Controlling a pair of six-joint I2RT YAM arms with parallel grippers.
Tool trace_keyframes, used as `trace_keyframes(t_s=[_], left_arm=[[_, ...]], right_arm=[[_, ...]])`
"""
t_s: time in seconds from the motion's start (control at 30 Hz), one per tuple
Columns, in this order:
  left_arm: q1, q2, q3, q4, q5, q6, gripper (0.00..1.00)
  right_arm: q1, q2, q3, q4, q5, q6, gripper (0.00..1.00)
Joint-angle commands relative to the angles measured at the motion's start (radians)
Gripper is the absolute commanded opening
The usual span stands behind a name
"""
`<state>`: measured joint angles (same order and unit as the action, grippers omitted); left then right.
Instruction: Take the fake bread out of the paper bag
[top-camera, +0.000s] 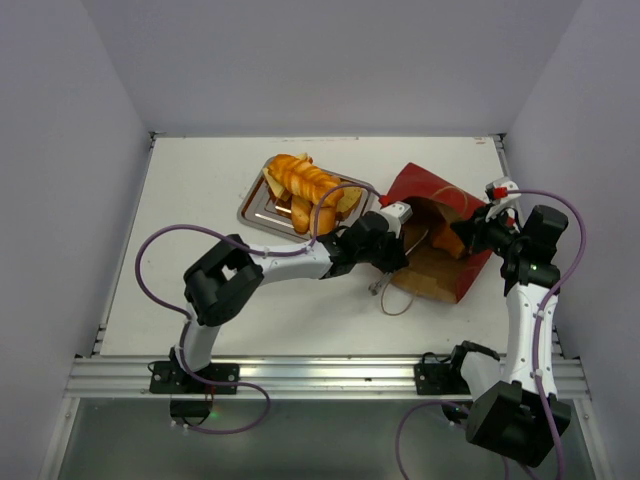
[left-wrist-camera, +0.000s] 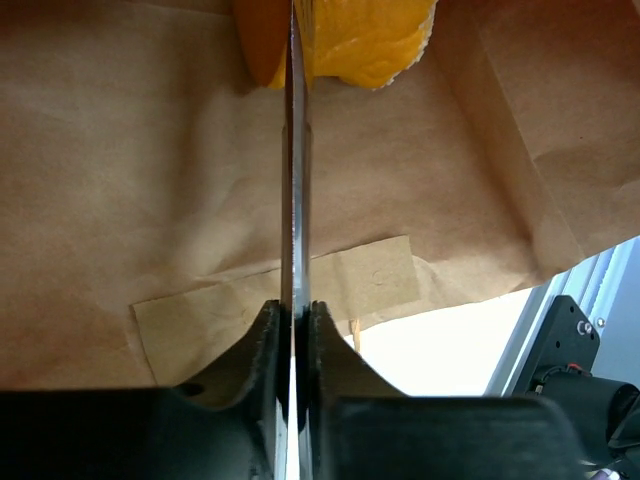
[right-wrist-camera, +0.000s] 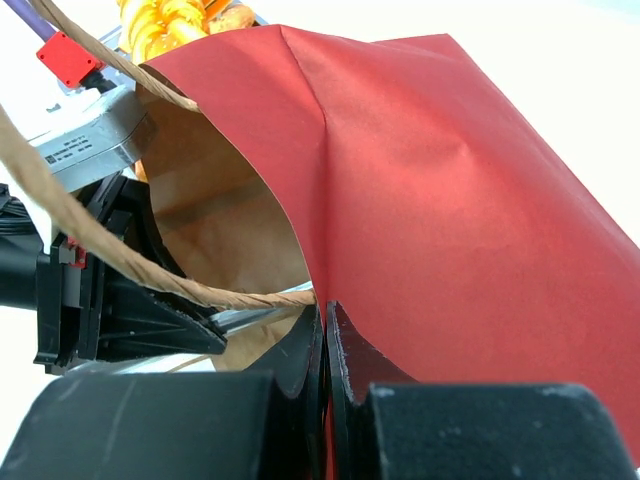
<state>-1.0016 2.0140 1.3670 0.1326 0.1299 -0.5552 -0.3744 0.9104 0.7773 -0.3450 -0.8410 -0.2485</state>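
Note:
The dark-red paper bag (top-camera: 430, 185) lies on its side at the right, its mouth facing the near left. My left gripper (left-wrist-camera: 297, 30) holds metal tongs that reach inside over the tan lining (left-wrist-camera: 150, 180). Their thin arms stand almost together, and beyond their tips lies a golden-yellow piece of fake bread (left-wrist-camera: 370, 40) at the top edge of the left wrist view. My right gripper (right-wrist-camera: 325, 310) is shut on the red upper wall of the bag (right-wrist-camera: 450, 200) at the mouth and holds it up. More fake bread (top-camera: 305, 185) is piled on the steel tray (top-camera: 258, 212).
The bag's twine handle (right-wrist-camera: 100, 240) loops across the mouth just in front of my left wrist (right-wrist-camera: 100, 310). Another loop of twine (top-camera: 395, 295) lies on the white table by the bag's near corner. The tray stands right next to the bag's left side.

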Motion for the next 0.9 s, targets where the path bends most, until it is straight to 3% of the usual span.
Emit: trace_keyframes(t_s=[0.0, 0.1, 0.53, 0.87], left_arm=[[0.006, -0.038, 0.021, 0.021, -0.015, 0.028, 0.06], [0.008, -0.09, -0.023, 0.035, -0.024, 0.029, 0.0], [0.011, -0.297, -0.154, 0.035, -0.069, 0.041, 0.0], [0.011, -0.369, -0.213, -0.042, -0.069, 0.077, 0.0]], right_arm=[[-0.004, -0.005, 0.013, 0.012, -0.04, -0.006, 0.03], [-0.004, -0.004, 0.014, 0.011, -0.04, -0.006, 0.02], [-0.004, -0.007, 0.013, 0.015, -0.038, -0.002, 0.03], [-0.006, -0.011, 0.011, 0.021, -0.032, 0.006, 0.03]])
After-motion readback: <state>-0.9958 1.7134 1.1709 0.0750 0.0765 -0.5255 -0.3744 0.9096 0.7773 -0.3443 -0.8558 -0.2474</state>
